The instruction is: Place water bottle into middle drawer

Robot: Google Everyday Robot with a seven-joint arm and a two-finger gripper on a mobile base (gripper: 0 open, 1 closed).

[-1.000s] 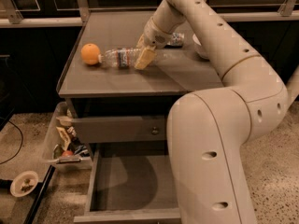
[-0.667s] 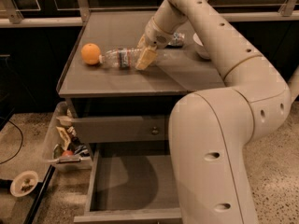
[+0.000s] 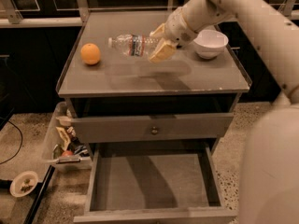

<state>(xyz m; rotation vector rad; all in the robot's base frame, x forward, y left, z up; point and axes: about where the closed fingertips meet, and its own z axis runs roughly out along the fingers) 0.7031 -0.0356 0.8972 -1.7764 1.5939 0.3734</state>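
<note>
The water bottle [image 3: 132, 45] is a clear ribbed bottle with a white, blue and red label. It lies horizontal in the air above the cabinet top, cap pointing left. My gripper [image 3: 160, 43] is shut on the bottle's right end, with cream fingers [image 3: 161, 52] above and below it. The middle drawer [image 3: 152, 181] is pulled open below, a grey box with dark side walls and a bare base. It sits under and in front of the bottle.
An orange [image 3: 90, 53] sits on the cabinet top [image 3: 154, 80] at the left. A white bowl [image 3: 210, 43] stands at the right. The closed top drawer front with a round knob [image 3: 153, 130] is above the open drawer. A bin of clutter [image 3: 63, 141] stands on the floor at the left.
The bottle was lying on the cabinet top beside the orange; now my gripper has lifted it clear of the surface and carried it a little to the right.
</note>
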